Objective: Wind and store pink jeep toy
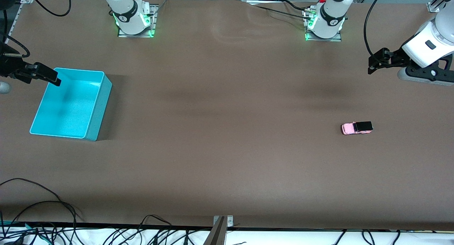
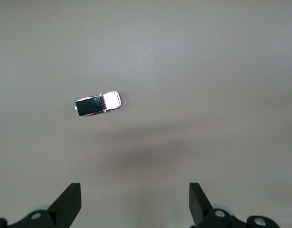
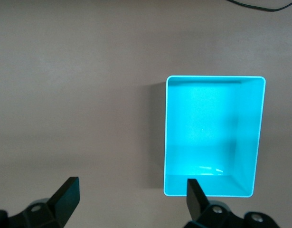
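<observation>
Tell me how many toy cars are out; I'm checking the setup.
1: the pink jeep toy sits on the table toward the left arm's end.

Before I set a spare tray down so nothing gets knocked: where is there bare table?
The widest bare stretch lies between the bin and the jeep, down to the table edge nearest the front camera. The bin's inside is empty too. The right gripper, open, hangs over the bin's rim; the left gripper, open, is up at the left arm's end, above the table.
</observation>
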`<state>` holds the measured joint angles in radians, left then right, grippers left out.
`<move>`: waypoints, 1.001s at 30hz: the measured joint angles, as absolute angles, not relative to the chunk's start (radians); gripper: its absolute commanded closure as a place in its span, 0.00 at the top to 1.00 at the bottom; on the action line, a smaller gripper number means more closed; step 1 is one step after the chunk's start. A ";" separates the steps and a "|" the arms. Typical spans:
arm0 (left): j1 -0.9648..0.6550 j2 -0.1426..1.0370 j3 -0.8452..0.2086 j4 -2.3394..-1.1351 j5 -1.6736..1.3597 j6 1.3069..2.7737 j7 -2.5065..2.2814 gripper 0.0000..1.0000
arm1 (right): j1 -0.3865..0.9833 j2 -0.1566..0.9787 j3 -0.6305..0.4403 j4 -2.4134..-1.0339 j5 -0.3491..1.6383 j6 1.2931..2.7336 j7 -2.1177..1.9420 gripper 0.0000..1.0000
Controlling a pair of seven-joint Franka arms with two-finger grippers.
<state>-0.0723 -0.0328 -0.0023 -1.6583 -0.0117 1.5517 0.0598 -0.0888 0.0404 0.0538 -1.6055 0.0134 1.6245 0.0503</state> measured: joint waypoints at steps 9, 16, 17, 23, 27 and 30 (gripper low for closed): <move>-0.072 -0.032 -0.002 -1.658 -0.011 1.548 0.102 1.00 | -0.089 0.040 0.054 -1.605 0.013 1.625 0.050 1.00; -0.057 -0.027 -0.002 -1.658 -0.008 1.547 0.259 1.00 | -0.089 0.040 0.054 -1.605 0.014 1.625 0.050 1.00; -0.052 -0.023 -0.002 -1.658 -0.008 1.547 0.288 1.00 | -0.089 0.040 0.054 -1.605 0.014 1.625 0.050 1.00; -0.011 0.022 0.000 -1.658 -0.006 1.547 0.463 1.00 | -0.089 0.040 0.054 -1.605 0.014 1.625 0.050 1.00; 0.018 0.064 0.000 -1.658 -0.005 1.548 0.569 1.00 | -0.089 0.040 0.054 -1.605 0.014 1.625 0.050 1.00; 0.044 0.096 0.001 -1.658 -0.005 1.561 0.644 1.00 | -0.089 0.041 0.054 -1.605 0.014 1.625 0.050 1.00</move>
